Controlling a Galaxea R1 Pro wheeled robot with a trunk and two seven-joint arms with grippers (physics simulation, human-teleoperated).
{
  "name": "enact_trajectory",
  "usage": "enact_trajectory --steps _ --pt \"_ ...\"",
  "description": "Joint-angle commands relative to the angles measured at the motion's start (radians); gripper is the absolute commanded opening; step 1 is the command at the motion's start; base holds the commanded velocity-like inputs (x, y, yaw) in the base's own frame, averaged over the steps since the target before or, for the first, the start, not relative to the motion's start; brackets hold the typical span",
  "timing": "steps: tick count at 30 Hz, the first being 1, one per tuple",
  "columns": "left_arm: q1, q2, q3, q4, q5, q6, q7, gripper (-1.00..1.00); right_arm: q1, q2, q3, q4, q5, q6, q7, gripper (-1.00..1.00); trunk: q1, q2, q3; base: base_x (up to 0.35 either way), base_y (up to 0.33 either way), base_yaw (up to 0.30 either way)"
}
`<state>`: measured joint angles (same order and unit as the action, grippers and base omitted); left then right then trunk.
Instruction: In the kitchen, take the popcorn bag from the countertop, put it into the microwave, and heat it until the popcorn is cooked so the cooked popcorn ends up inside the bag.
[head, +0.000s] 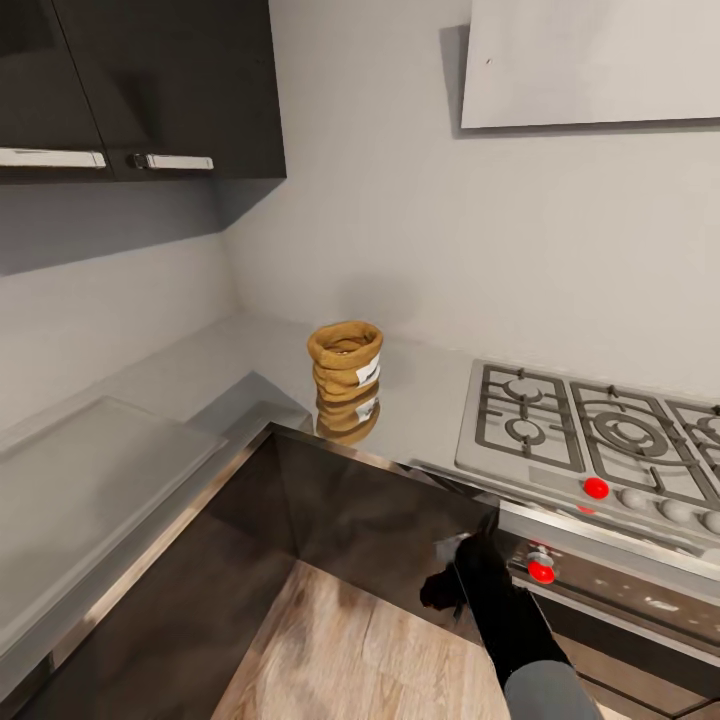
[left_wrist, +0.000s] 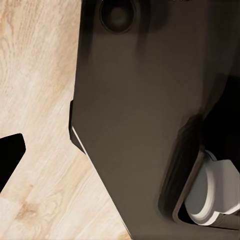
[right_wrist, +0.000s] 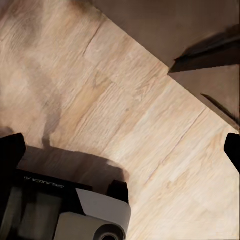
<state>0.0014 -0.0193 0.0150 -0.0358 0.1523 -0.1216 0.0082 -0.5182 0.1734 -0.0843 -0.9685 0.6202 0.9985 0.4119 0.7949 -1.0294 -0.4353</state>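
**Popcorn bag waits in the counter corner, right arm hanging low**

The popcorn bag (head: 346, 375) stands upright on the countertop (head: 200, 375), back near the wall where the 2 runs of counter meet. Its thick rolled rim is open at the top, a small white label faces toward the hob, and the glossy surface throws a clear reflection of it just below. Nothing touches it. The gas hob (head: 590, 430) sits well to one side of the bag, its grey grates and a row of knobs along the front edge, 1 of them red. Below that is the dark oven front (head: 620, 600) with another red knob. Dark wall cabinets (head: 140, 90) with pale bar handles hang above the other run of counter.

The right arm reaches down in front of the oven, well apart from the bag, and its gripper (head: 447, 585) is a black shape low over the wood floor (head: 340, 650). From the right wrist camera, 2 dark fingertips (right_wrist: 11, 150) sit at opposite edges of the picture with bare floor between them, so the jaws stand wide apart and hold nothing.

The left wrist camera looks along a dark panel (left_wrist: 140, 110) and pale floorboards; 1 black fingertip (left_wrist: 10, 150) pokes in at the edge, and I cannot tell how far that gripper is spread.
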Motion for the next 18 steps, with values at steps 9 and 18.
enact_trajectory --steps 9,18 --pt "0.000 -0.004 0.000 -0.001 0.004 -0.003 0.001 1.00 -0.285 0.001 0.100 -0.109 -0.168 0.049 0.009 1.00 0.000 -0.001 -0.001 0.000 0.000 0.000" --pt "0.000 -0.004 0.000 -0.001 0.006 -0.003 0.001 1.00 -0.645 0.001 0.101 -0.081 -0.172 0.049 0.007 1.00 0.000 -0.001 -0.001 0.000 0.000 0.000"
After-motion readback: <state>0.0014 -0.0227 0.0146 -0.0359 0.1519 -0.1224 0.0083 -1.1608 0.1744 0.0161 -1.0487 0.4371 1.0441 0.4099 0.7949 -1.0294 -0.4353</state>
